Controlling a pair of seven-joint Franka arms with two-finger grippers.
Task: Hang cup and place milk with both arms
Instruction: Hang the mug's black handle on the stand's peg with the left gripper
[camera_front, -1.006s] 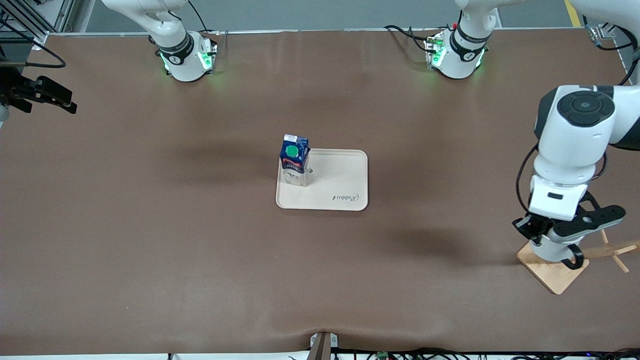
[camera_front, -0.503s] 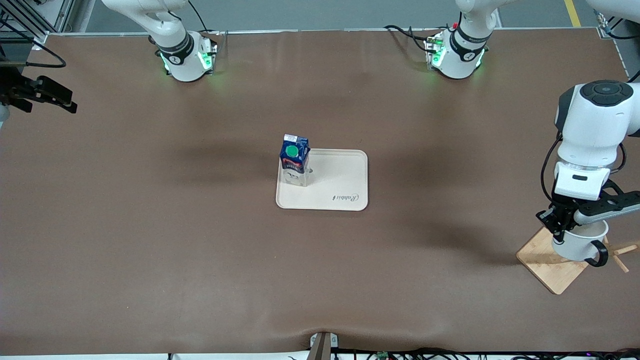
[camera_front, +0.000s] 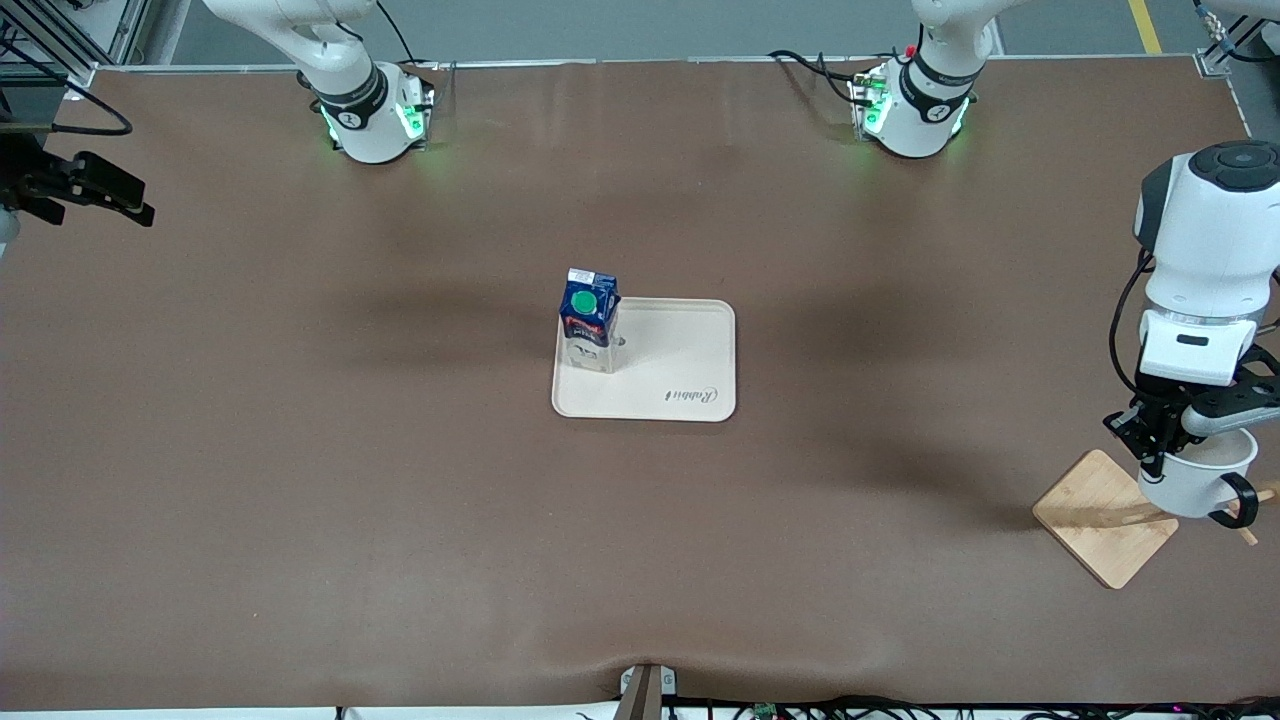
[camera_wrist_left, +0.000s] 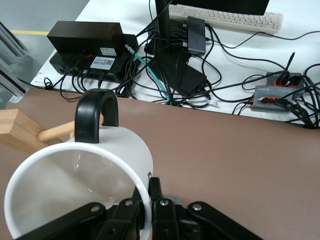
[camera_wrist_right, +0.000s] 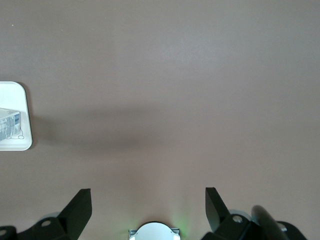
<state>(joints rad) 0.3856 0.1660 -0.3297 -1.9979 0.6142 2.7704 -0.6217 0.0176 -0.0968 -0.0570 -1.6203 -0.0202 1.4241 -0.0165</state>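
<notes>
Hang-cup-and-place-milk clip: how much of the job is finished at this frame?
Done: the milk carton stands upright on the beige tray. In hand: the left pincer is shut on the rim of the white mug, holding it over the wooden rack, with a peg poking through the black handle. Left: release the mug. The right pincer waits open over bare table.
</notes>
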